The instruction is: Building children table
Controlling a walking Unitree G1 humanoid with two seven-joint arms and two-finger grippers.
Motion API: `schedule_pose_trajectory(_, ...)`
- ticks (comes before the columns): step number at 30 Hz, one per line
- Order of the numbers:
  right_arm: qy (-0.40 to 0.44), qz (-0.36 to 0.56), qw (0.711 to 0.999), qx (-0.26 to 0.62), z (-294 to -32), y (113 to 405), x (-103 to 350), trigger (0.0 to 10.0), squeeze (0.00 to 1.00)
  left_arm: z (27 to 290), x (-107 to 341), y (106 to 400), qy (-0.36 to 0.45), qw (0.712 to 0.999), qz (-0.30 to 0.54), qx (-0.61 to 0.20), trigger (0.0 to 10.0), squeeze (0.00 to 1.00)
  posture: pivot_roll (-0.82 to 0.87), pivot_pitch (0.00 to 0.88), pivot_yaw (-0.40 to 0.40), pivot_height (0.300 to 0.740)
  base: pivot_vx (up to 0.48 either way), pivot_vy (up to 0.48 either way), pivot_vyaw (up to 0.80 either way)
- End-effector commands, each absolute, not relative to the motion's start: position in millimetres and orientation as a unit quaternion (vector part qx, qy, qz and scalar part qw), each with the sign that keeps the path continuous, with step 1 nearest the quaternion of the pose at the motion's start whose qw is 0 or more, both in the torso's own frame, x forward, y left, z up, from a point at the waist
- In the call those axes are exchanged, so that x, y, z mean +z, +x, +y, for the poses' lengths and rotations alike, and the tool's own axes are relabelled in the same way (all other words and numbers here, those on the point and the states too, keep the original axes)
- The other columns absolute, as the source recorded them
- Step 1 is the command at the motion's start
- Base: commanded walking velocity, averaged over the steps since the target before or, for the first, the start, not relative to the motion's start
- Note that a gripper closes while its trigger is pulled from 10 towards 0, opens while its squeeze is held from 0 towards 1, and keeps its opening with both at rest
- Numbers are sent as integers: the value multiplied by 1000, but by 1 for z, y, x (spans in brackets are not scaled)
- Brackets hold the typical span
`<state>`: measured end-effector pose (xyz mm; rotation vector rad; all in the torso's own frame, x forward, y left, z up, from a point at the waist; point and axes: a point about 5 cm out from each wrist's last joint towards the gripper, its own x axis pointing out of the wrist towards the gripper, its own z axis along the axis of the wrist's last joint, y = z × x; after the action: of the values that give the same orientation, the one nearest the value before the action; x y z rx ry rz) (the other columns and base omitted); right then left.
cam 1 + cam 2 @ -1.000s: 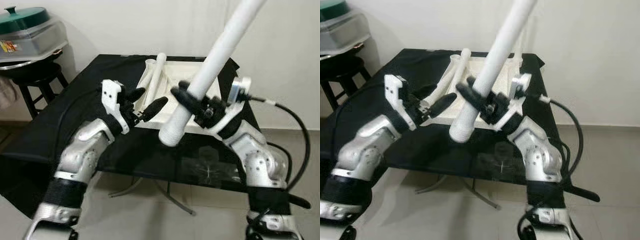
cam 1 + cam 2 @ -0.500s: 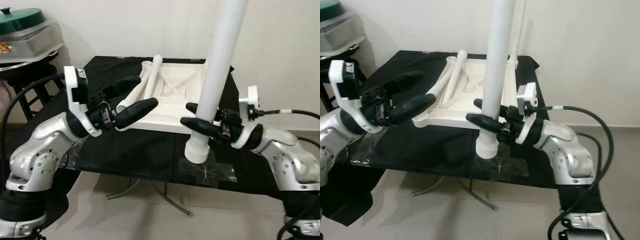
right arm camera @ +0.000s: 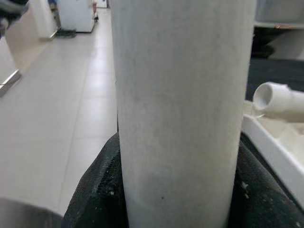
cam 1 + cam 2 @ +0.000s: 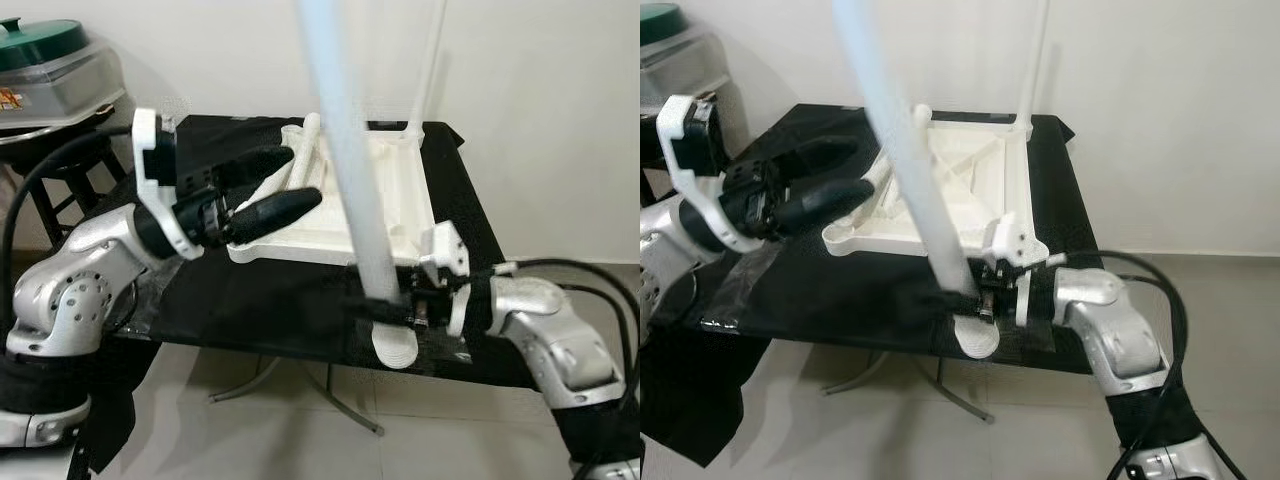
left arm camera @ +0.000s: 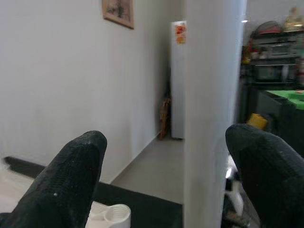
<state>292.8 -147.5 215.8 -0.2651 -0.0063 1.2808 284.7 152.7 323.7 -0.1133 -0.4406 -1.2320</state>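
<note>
A long white table leg (image 4: 352,190) leans with its top toward my left, and its flared foot (image 4: 395,347) sits low at the black table's front edge. My right gripper (image 4: 385,308) is shut on the leg just above that foot; in the right wrist view the leg (image 3: 180,109) sits tight between the pads. The white tabletop (image 4: 395,195) lies upside down on the black table (image 4: 280,290). One leg (image 4: 430,60) stands upright at its far right corner and another (image 4: 305,150) lies across it. My left gripper (image 4: 305,176) hovers open over the tabletop's near left corner, left of the held leg (image 5: 213,114).
A dark stool at the far left carries a grey container with a green lid (image 4: 50,60). A white wall runs close behind the table. Black cloth hangs over the table's left side, and tiled floor (image 4: 300,430) shows beneath the front edge.
My right gripper has dropped to the table's front edge, and the leg has tipped from upright to leaning left. The left gripper stays open but has risen and shifted a little.
</note>
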Motion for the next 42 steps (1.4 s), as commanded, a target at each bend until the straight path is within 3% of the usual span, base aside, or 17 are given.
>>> schedule_pose_trajectory(1, -144, -1, 784, 604, -145, 290, 214, 10000, 0, 152, 326, 281, -42, 775, -190, -602, 10000, 0, -15, 77, 21, 740, 0, 0, 0)
schedule_pose_trajectory(6, -153, -3, 778, 609, -139, 292, 214, 10000, 0, 147, 327, 275, -31, 746, -174, -642, 10000, 0, -13, 77, 22, 740, 0, 0, 0)
schedule_pose_trajectory(20, -166, -9, 785, 597, -126, 298, 210, 10000, 0, 127, 330, 277, -95, 727, -190, -653, 10000, 0, -14, 72, 18, 740, 0, 0, 0)
schedule_pose_trajectory(21, -167, -11, 786, 595, -123, 299, 209, 10000, 0, 123, 330, 278, -106, 723, -195, -654, 7804, 0, -14, 71, 18, 740, 0, 0, 0)
schedule_pose_trajectory(22, -166, -15, 789, 592, -120, 300, 209, 10000, 0, 119, 330, 278, -117, 718, -197, -657, 2706, 0, -14, 71, 20, 740, 0, 0, 0)
schedule_pose_trajectory(23, -164, -18, 790, 590, -118, 301, 210, 10000, 0, 117, 331, 277, -124, 711, -199, -663, 0, 0, -13, 71, 20, 740, 0, 0, 0)
schedule_pose_trajectory(42, -161, -20, 801, 576, -114, 308, 207, 10000, 0, 113, 340, 274, -84, 708, -213, -668, 0, 0, -19, 71, 9, 740, 0, 0, 0)
